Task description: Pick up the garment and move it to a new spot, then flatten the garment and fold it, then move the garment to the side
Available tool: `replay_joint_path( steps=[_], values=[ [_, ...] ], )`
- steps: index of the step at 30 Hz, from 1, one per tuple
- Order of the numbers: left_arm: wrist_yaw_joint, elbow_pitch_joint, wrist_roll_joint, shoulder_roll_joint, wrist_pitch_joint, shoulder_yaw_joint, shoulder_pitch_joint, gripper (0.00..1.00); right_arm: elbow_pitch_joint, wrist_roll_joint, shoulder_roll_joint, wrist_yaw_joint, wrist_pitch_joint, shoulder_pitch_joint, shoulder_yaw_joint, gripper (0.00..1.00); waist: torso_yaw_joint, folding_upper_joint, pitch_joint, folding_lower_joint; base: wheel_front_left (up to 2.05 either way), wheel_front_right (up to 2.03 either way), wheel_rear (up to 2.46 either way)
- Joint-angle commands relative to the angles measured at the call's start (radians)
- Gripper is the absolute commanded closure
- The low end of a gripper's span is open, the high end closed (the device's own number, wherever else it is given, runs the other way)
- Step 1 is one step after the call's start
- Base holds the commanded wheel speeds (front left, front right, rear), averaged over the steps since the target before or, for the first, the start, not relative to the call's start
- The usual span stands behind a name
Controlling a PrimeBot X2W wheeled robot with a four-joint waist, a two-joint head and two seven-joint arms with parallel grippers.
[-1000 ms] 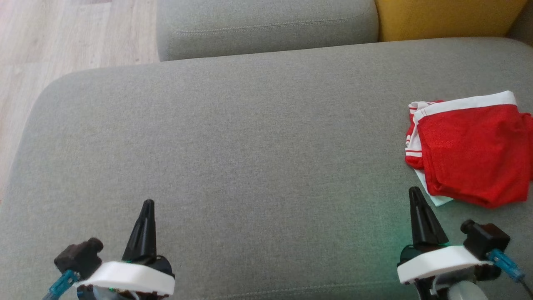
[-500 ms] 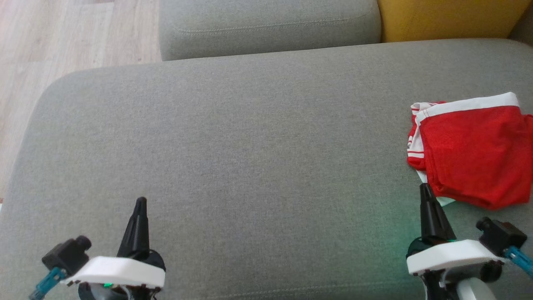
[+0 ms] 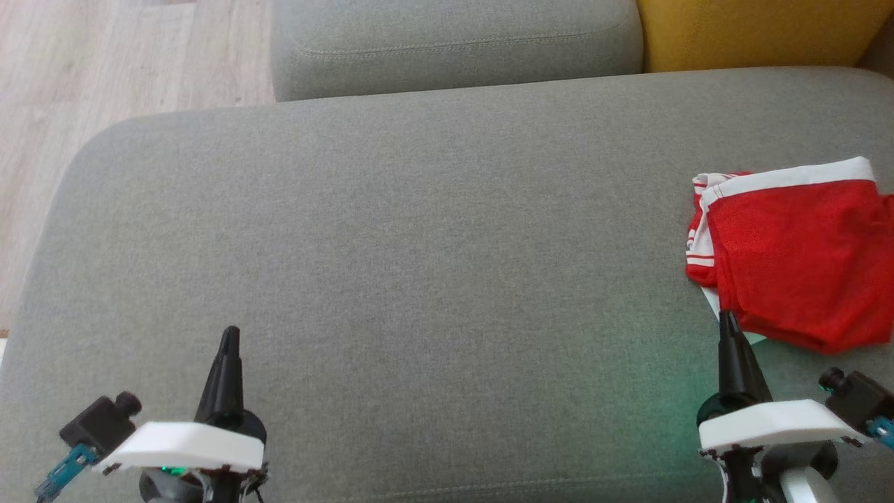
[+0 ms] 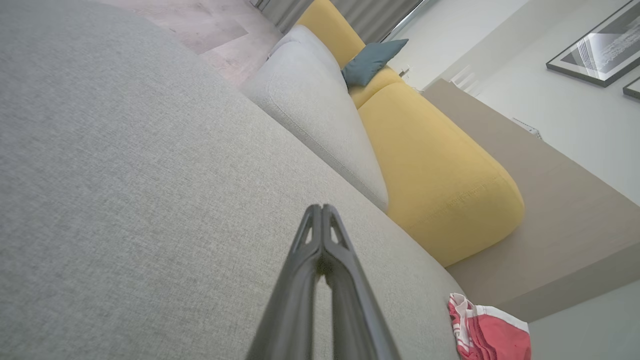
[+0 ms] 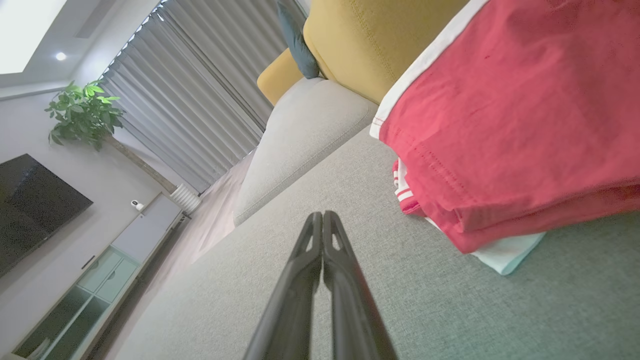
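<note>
The garment (image 3: pixel 796 251) is red with white trim, folded into a compact stack at the right edge of the grey sofa seat (image 3: pixel 419 244). It also shows in the right wrist view (image 5: pixel 510 125) and small in the left wrist view (image 4: pixel 487 332). My right gripper (image 3: pixel 728 320) is shut and empty, its tip just in front of the garment's near left corner, apart from the cloth. At the lower left, my left gripper (image 3: pixel 230 332) is shut and empty above bare cushion, far from the garment.
A grey back cushion (image 3: pixel 454 42) and a yellow cushion (image 3: pixel 754 31) line the far side of the seat. Wooden floor (image 3: pixel 105 63) lies past the seat's left edge. A teal pillow (image 4: pixel 372 62) rests farther along the sofa.
Both grippers moved slightly up the view and slightly outward. The whole picture shifted a little, so the camera moved too. The garment stays put.
</note>
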Motion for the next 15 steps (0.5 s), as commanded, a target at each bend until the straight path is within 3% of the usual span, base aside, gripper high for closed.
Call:
replay_joint_path(
  steps=[1, 15],
  values=[
    [-0.007, -0.026, -0.026, 0.014, 0.006, 0.028, -0.051, 1.00, -0.033, 0.033, -0.020, 0.000, 0.008, -0.058, -0.001, 1.00, 0.001, 0.0000, 0.000, 0.0000, 0.00, 0.00, 0.00],
    [-0.011, -0.010, -0.168, 0.017, 0.045, 0.052, -0.071, 1.00, -0.033, 0.203, -0.023, 0.000, 0.045, -0.068, -0.020, 1.00, 0.007, 0.0000, -0.001, 0.0000, 0.00, 0.00, 0.00]
  ],
)
